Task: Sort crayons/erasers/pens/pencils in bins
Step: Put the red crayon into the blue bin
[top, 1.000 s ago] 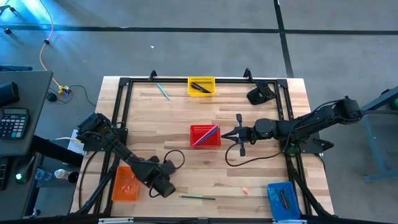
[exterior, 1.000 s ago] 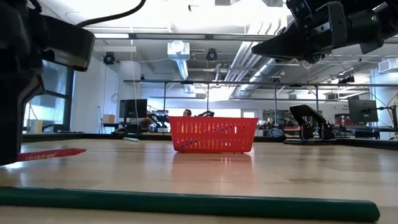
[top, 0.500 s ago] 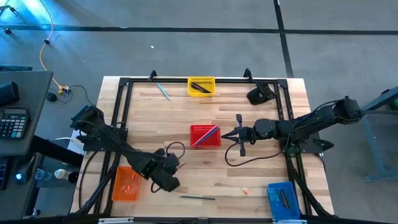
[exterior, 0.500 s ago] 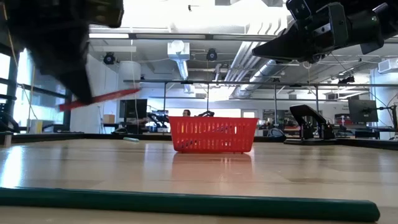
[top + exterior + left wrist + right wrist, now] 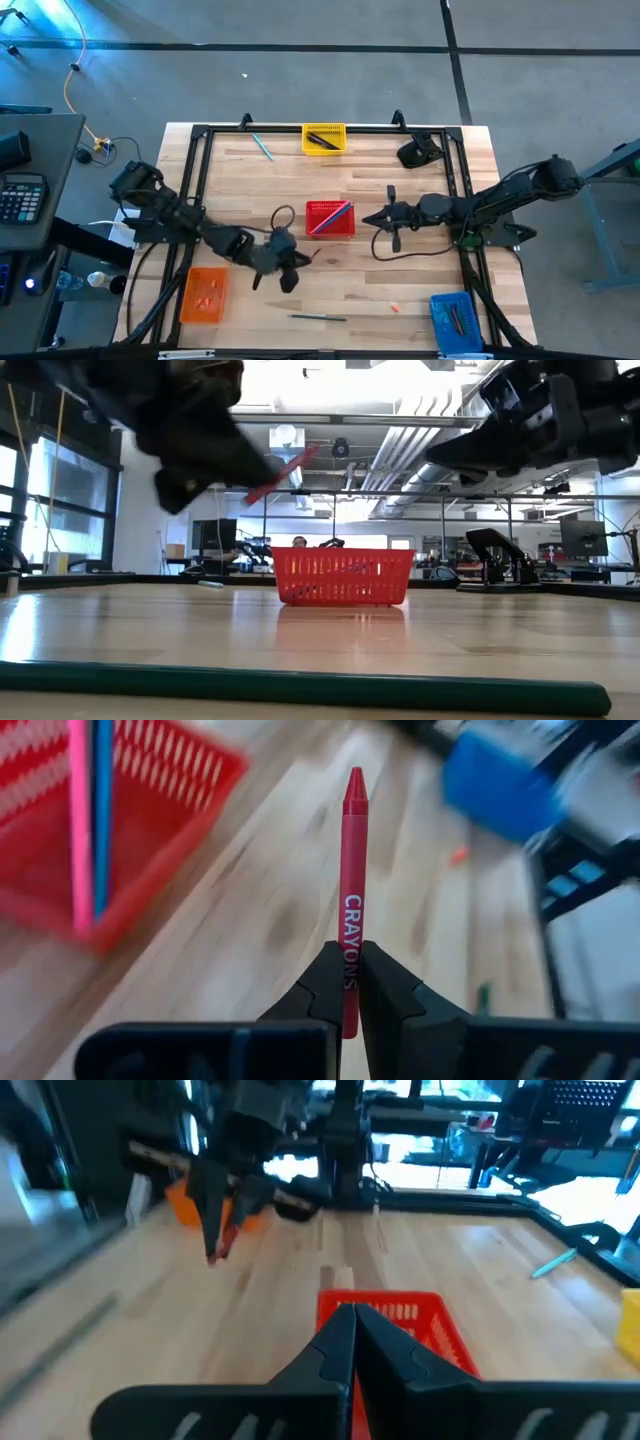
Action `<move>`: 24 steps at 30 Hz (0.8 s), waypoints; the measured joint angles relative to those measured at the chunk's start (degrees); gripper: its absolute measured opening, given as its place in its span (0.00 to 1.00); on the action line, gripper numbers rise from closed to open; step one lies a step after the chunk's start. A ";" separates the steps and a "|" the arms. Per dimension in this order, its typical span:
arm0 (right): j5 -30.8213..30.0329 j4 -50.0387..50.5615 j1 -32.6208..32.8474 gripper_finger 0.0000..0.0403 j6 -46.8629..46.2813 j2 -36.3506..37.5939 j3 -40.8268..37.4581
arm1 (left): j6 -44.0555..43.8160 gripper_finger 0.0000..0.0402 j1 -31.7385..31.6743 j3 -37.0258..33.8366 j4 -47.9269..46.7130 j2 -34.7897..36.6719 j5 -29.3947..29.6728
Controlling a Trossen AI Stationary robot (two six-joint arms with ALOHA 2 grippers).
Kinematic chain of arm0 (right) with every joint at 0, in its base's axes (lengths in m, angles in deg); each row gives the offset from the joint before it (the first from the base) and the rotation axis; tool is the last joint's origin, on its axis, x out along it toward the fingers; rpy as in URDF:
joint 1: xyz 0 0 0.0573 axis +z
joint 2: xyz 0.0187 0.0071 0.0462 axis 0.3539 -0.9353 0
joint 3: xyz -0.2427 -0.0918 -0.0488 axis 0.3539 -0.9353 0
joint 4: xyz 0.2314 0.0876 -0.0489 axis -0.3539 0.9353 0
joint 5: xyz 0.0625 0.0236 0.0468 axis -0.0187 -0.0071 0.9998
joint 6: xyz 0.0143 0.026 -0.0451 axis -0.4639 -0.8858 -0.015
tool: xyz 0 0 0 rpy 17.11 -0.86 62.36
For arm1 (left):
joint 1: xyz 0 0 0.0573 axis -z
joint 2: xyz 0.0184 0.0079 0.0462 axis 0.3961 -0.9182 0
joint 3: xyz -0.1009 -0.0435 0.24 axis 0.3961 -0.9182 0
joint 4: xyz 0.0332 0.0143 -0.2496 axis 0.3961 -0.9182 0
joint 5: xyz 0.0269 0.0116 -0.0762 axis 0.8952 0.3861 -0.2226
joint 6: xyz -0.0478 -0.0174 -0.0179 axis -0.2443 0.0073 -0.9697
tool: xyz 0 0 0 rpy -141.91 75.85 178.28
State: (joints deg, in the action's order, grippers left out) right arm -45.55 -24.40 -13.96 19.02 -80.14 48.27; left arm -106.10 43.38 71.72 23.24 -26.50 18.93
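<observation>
Legible text, one item: "CRAYONS", white capitals printed lengthwise along the red crayon (image 5: 352,890) pinched in the left end effector (image 5: 348,982). No other lettering readable anywhere.

Two dark jointed arms, black cables

Lab (exposed ceiling ducts (image 5: 385,460), monitors (image 5: 214,534))

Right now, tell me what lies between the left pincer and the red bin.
Only bare table, in the high view. The left pincer, shut on a red crayon, hangs just short of the red bin.
</observation>
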 joint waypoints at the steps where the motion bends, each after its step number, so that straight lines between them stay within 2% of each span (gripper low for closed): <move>1: 0.09 -1.70 0.00 0.00 -2.19 -0.19 -0.64 | 1.46 0.00 -0.78 -0.78 3.27 0.00 -0.69; 6: 0.13 -3.43 -0.04 0.00 -12.09 -1.05 -0.28 | 8.91 0.00 -5.74 -2.10 16.76 -0.02 -4.41; 13: 2.47 -3.72 0.00 0.02 -16.03 -2.03 5.34 | 16.37 0.00 -12.34 -2.07 28.81 0.00 -11.56; 18: 5.19 -2.64 0.01 0.16 -17.71 -2.20 10.02 | 18.44 0.00 -14.86 -2.03 31.54 0.00 -14.19; 24: 5.34 2.85 0.00 0.35 -17.73 -2.24 14.77 | 20.27 0.00 -16.07 -2.01 35.54 -0.02 -14.75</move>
State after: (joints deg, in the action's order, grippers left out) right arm -40.22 -21.55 -13.96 1.29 -82.39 63.05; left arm -85.83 27.32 69.71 58.79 -26.52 4.18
